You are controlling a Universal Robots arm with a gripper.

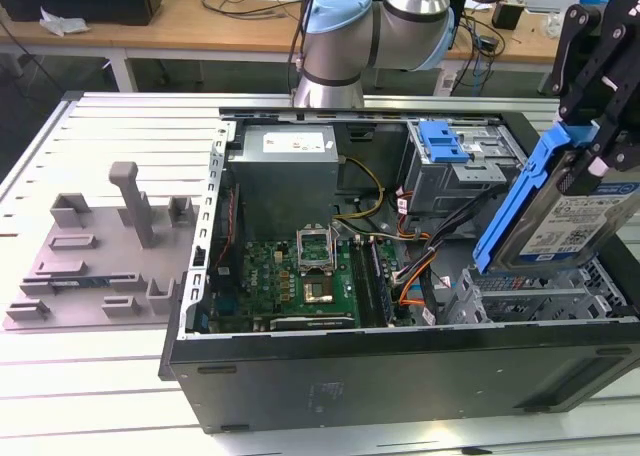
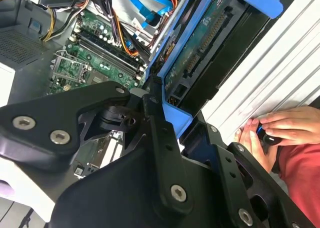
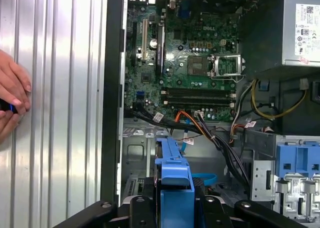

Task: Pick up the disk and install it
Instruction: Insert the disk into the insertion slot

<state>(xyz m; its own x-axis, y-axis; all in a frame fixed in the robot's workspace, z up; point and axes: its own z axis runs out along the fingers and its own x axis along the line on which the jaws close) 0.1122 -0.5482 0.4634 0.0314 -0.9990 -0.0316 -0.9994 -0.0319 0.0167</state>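
Right now the claw is closed tight on the disk. It holds the disk up in the air at the exterior view's right, over the near right corner of the open computer case. The disk touches nothing but the claw. It stands on its edge and leans, with its white and blue label facing the camera and its blue bracket along one side. I think it is held this way so its thin edge points down at the metal cage just under it, which looks like the place made for it. The disk is not in the cage yet.

The arm stands behind the case, at the top middle of the exterior view. The claw comes down from the top right corner and points almost straight down.

The grey plate with posts lies on the table at the exterior view's left, well apart. In the second wrist view a person's hand rests on the table beside the case, away from the disk.
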